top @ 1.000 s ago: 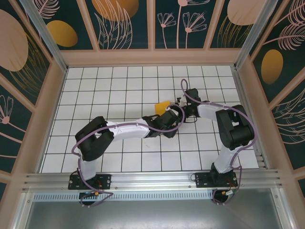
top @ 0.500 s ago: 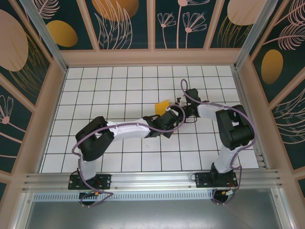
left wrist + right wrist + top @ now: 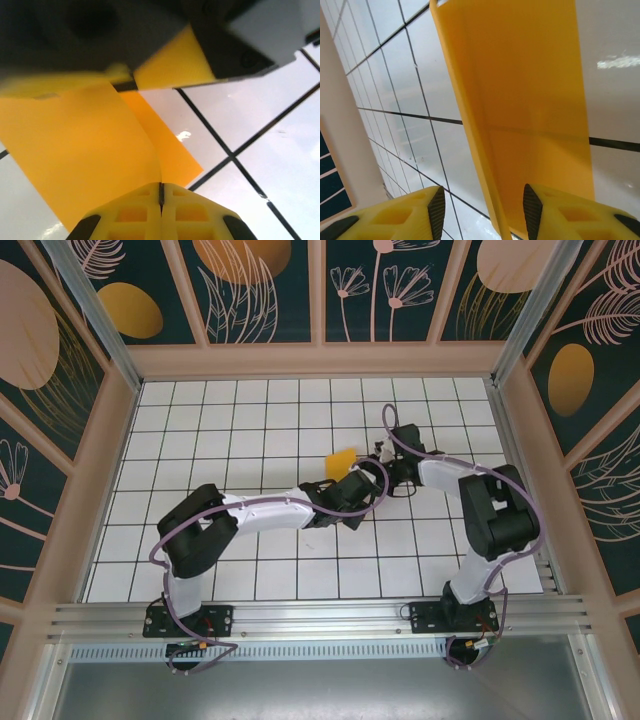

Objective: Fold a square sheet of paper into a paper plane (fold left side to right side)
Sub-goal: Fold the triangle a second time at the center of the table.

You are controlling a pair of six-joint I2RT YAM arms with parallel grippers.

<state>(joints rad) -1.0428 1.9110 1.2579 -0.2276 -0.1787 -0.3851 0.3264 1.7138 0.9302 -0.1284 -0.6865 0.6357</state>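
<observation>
I saw my left claw [image 3: 161,199] pressed together, seemingly pinching the square sheet of paper [image 3: 85,155], with my right claw [image 3: 482,200] spread astride its edge.

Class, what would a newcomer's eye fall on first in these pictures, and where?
The bright orange-yellow sheet of paper stands out at the middle of the white tiled table. The left pincer is shut on its curling fold; the right pincer stands open astride its raised edge.
</observation>
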